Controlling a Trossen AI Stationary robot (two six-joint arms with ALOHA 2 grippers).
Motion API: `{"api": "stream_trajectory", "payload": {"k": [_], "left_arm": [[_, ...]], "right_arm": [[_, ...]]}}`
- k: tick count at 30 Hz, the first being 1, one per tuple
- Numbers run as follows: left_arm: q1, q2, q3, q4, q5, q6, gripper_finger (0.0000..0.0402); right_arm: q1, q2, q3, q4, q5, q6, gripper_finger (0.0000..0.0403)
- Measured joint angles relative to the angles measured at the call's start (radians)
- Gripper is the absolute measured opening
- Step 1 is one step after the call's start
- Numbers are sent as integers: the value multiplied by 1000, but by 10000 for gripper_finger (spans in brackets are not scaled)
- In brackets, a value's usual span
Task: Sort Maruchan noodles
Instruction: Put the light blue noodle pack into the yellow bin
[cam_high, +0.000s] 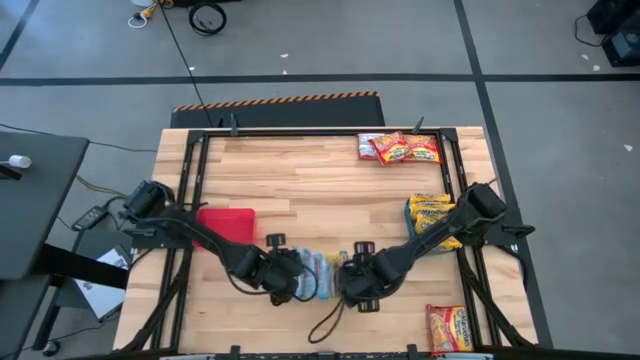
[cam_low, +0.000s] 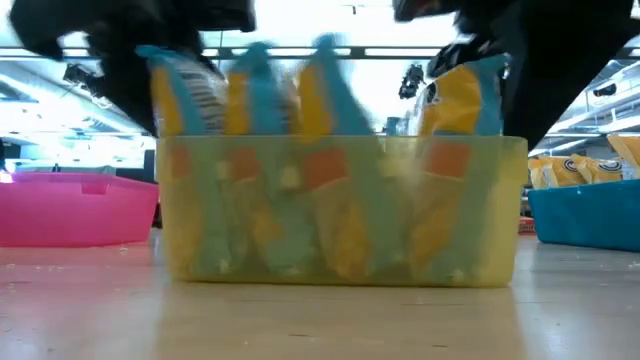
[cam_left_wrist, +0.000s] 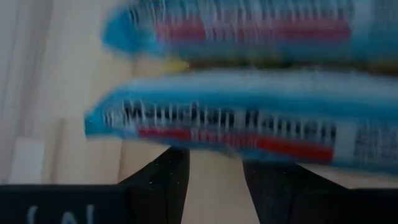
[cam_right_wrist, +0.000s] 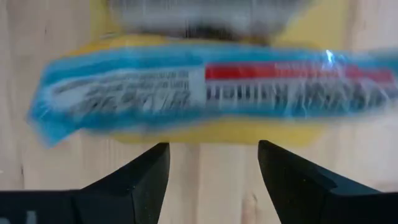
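Several blue-and-white Maruchan packets (cam_low: 250, 100) stand on edge in a yellow tray (cam_low: 500, 240) at the middle of the table's near side (cam_high: 322, 266). Both arms meet over this tray. My left gripper (cam_high: 292, 277) is open, and in its wrist view its fingers (cam_left_wrist: 168, 180) stand just short of the nearest blue packet's edge (cam_left_wrist: 224, 124). My right gripper (cam_high: 350, 282) is open too, its fingers (cam_right_wrist: 143, 174) apart before a blue packet (cam_right_wrist: 205, 87) lying across the yellow tray (cam_right_wrist: 205, 132). Neither gripper holds a packet.
A red tray (cam_high: 226, 222) sits left of centre. A blue tray (cam_low: 585, 215) on the right holds yellow packets (cam_high: 432, 213). Red packets (cam_high: 400, 148) lie at the far right corner, and one (cam_high: 450, 328) lies at the near right. A black frame (cam_high: 300, 133) borders the table.
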Motion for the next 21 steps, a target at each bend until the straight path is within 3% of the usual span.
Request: {"api": "stream_trajectory", "payload": {"k": [6,10,14,21], "left_arm": [[18,13,-1,77,51,61,152],[7,7,0,143,86,84,152],[-1,8,0,199,134,85,152],[3,-8,2,121,138,66,152]], "right_arm": [[-19,-1,0,95,-47,30,249],[-16,-20,1,142,26,4,248],[-8,-19,1,173,10,-28,247],[-14,-57,2,154,-43,-3,247]]}}
